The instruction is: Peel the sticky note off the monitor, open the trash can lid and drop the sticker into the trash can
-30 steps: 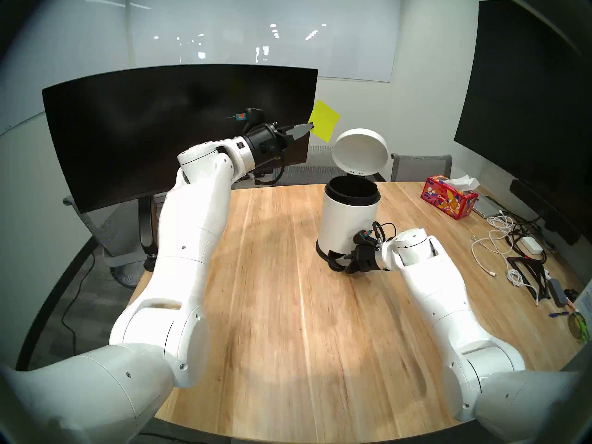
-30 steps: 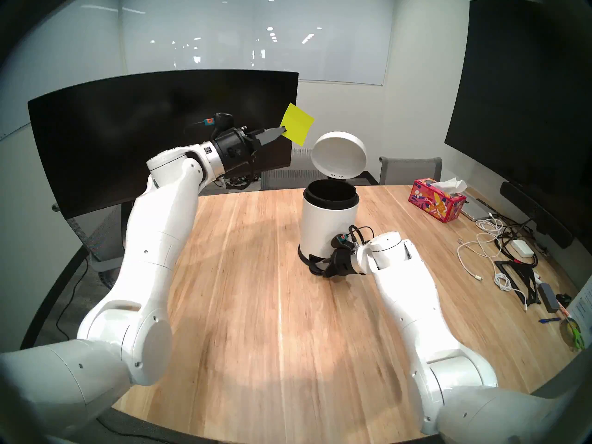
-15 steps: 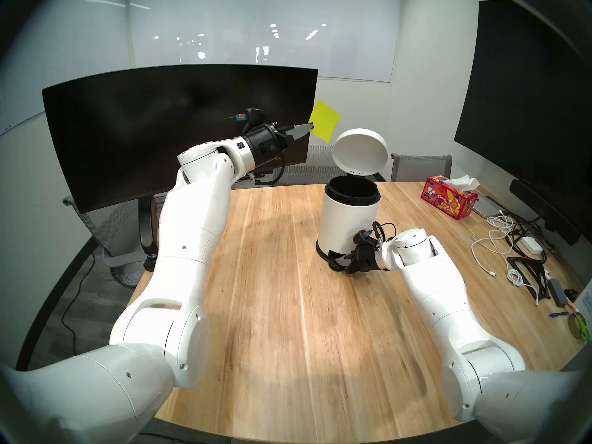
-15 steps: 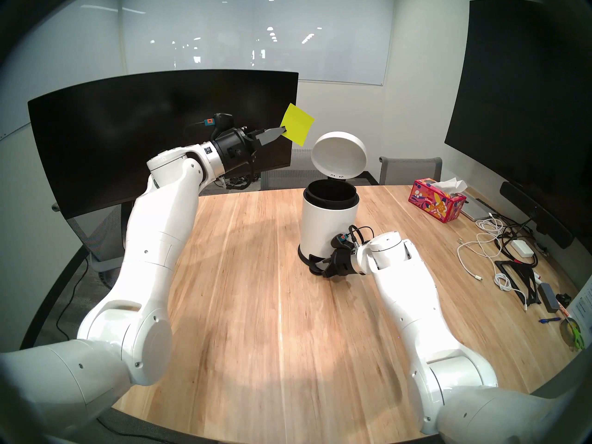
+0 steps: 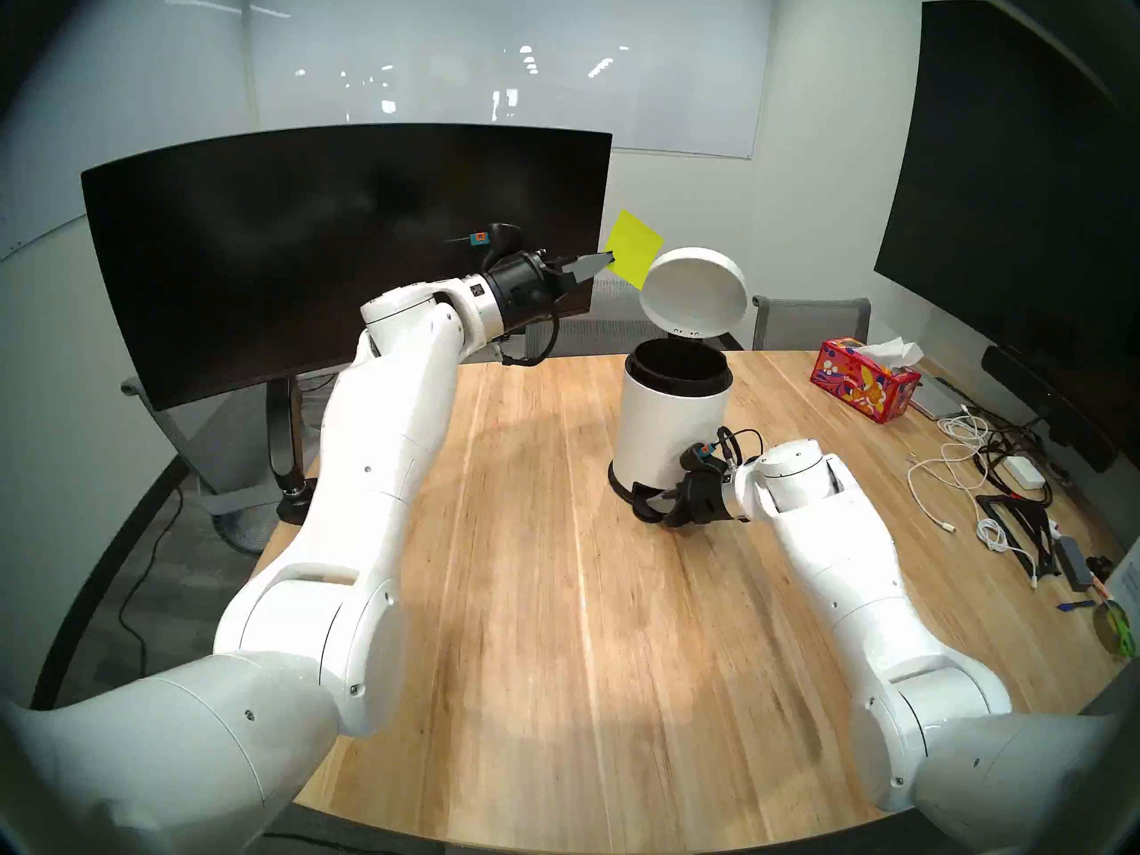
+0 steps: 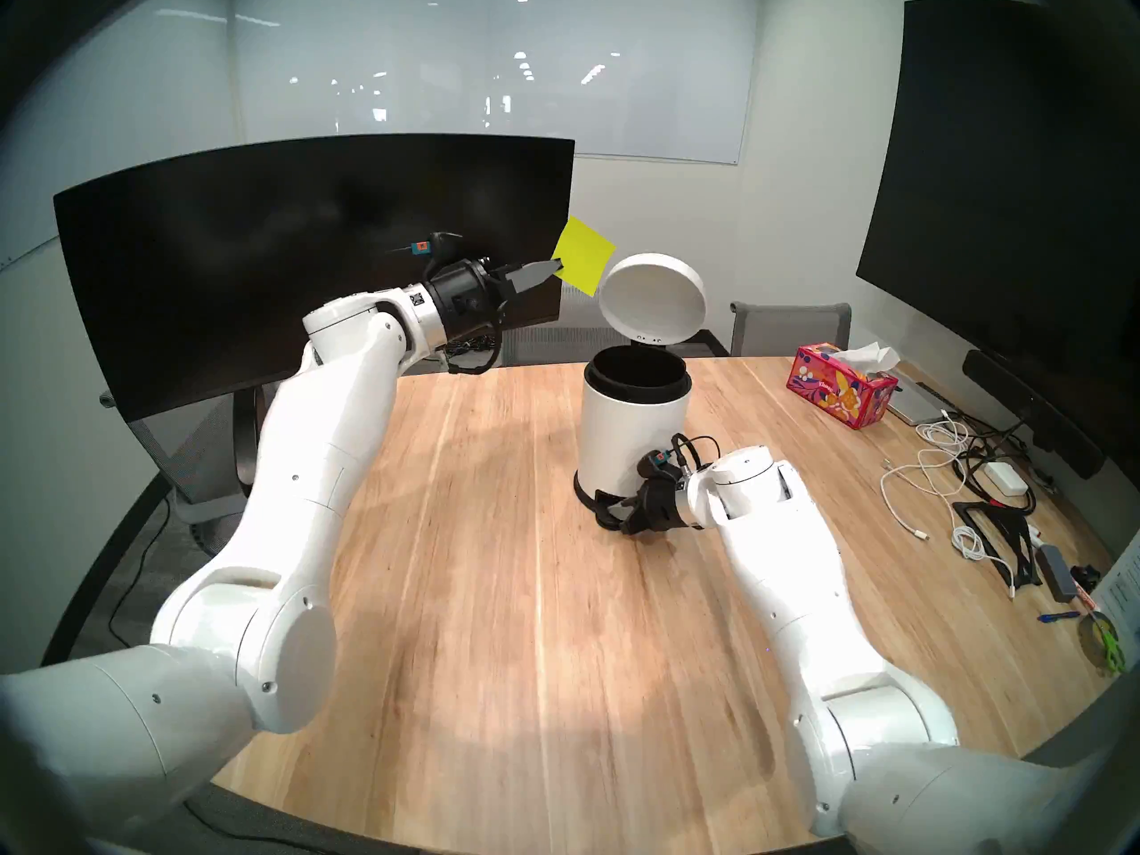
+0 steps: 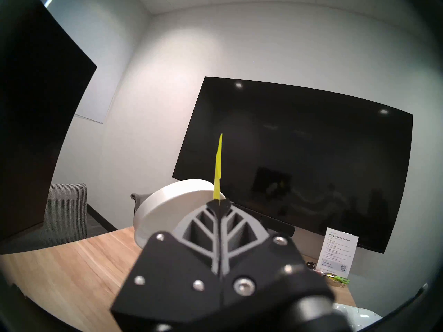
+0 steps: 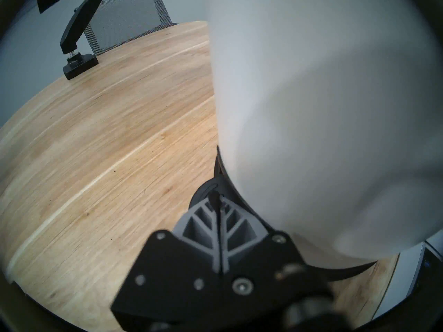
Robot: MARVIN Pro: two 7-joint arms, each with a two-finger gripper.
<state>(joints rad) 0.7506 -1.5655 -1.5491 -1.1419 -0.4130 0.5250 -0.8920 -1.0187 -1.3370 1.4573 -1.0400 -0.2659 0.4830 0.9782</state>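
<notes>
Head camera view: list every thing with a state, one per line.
sticky note: off the monitor, pinched by a corner, in the air
left gripper: shut on the sticky note
trash can lid: raised
trash can: open, upright
right gripper: shut, down on the pedal
monitor: dark

My bench [image 5: 555, 588] is pale wood with a visible streaked grain and a soft satin sheen where the light falls. The trash can [image 5: 663, 428] looks like smooth painted metal or plastic, I cannot tell which, white and faintly glossy, with a matt black inner rim. Its trash can lid [image 5: 694, 292] has the same smooth white finish. The sticky note [image 5: 635, 249] is thin, matt, yellow-green paper. My left tool [image 7: 219, 205] has grey ribbed plastic fingers [image 7: 199, 228] on matt black plates with shiny metal screws. The monitor [image 5: 308, 249] is dark and dully reflective. The tissue box [image 5: 863, 382] is printed glossy card.
</notes>
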